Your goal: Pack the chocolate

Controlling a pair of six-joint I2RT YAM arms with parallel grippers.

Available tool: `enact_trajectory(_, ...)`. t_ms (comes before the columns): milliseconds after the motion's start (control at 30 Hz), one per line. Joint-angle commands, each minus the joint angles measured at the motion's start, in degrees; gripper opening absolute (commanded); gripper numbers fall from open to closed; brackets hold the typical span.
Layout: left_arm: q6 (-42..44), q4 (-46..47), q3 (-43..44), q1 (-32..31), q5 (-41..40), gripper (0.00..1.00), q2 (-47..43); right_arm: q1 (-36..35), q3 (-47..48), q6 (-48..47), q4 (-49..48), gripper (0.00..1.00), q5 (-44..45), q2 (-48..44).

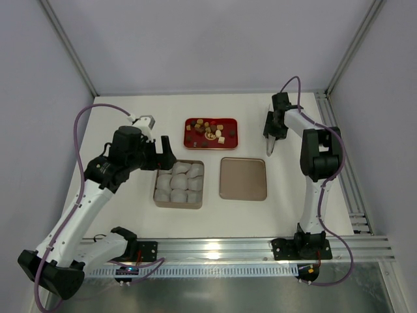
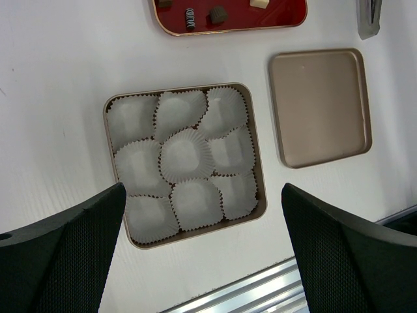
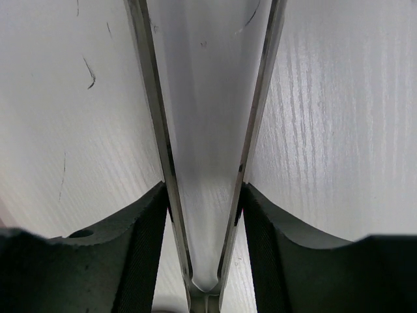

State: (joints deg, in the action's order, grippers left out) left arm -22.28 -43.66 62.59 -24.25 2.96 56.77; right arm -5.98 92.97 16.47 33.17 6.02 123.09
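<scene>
The chocolate (image 1: 210, 132), several tiny dark, tan and cream pieces, lies in a red tray (image 1: 229, 122) at the back; a few pieces show in the left wrist view (image 2: 217, 13). A tan square tin (image 1: 158, 195) holds several empty white paper cups (image 2: 186, 155). My left gripper (image 1: 161, 158) is open and empty, hovering over the tin's back left corner. My right gripper (image 1: 272, 130) is closing on metal tongs (image 1: 270, 150) to the right of the red tray, tips pointing down at the table. The tongs' arms (image 3: 153, 130) spread between my pads (image 3: 140, 248).
The tin's tan lid (image 1: 243, 178) lies flat to the right of the tin, also in the left wrist view (image 2: 320, 107). An aluminium rail (image 1: 260, 244) runs along the near edge. Frame posts stand at the back corners.
</scene>
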Motion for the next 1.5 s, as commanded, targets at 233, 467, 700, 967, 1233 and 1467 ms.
enact_trajectory(233, -1.7, 0.3, 1.8, 0.1, 1.3, 1.0, -0.6, -0.5, -4.8, -0.1, 0.2, 0.47, -0.2, -12.7)
enact_trajectory(467, -2.3, 0.9, 2.1, 0.1, 2.0, 1.0, -0.1, -0.6, -7.1, 0.1, 0.7, 0.47, -1.4, -19.5)
enact_trajectory(700, -2.8, 1.4, 2.2, 0.1, 2.6, 1.0, 0.3, -1.6, -10.6, 0.8, 0.8, 0.47, -2.0, -24.9)
enact_trajectory(967, -2.9, 1.6, 2.4, 0.1, 2.8, 1.0, 0.5, -6.8, -11.8, 0.9, 1.9, 0.43, -2.2, -31.0)
enact_trajectory(1233, -3.5, 1.8, 2.2, 0.1, 2.9, 1.0, 0.4, -19.1, -11.1, 2.5, 3.1, 0.42, -0.4, -32.5)
enact_trajectory(1467, -4.0, 1.8, 2.0, 0.1, 3.1, 1.0, 0.3, -25.0, -11.1, 3.6, 3.5, 0.42, 1.0, -31.4)
